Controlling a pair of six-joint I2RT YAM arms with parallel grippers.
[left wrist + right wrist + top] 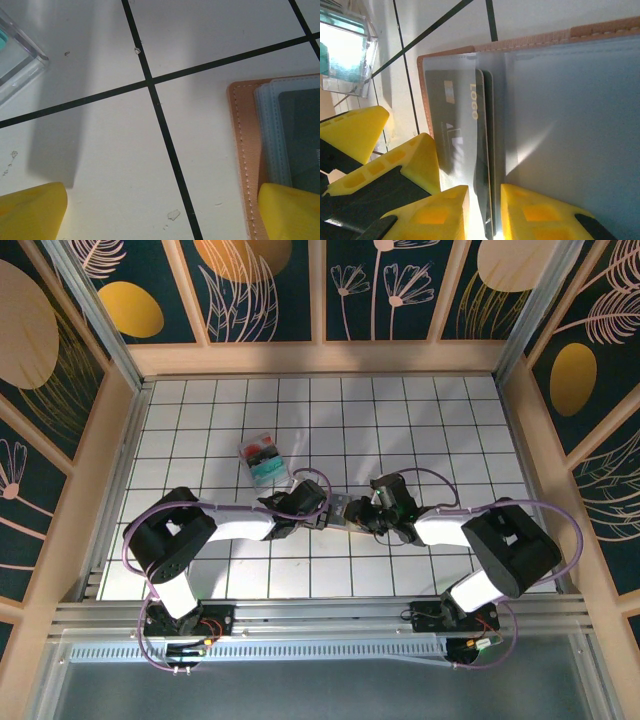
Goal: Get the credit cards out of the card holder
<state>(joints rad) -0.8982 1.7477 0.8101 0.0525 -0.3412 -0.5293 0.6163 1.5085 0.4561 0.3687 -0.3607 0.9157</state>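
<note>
The tan card holder (530, 37) lies open on the table, its grey-blue pockets (570, 125) facing up. A dark credit card (452, 115) with gold lettering sits in a pocket, and a second dark card's edge (488, 150) lies beside it. My right gripper (485, 189) straddles those card edges with its jaws narrowly apart and a slim gap on each side. My left gripper (162, 200) is wide open, one yellow fingertip (290, 210) resting on the card holder's (245, 150) stitched edge, the other over bare table. Both grippers (318, 510) (365, 512) meet at the card holder (337, 508).
A clear plastic box (264, 460) with teal and red contents stands just behind and left of the card holder; its corner (20, 65) is close to my left gripper. Wooden walls ring the gridded table (450, 420).
</note>
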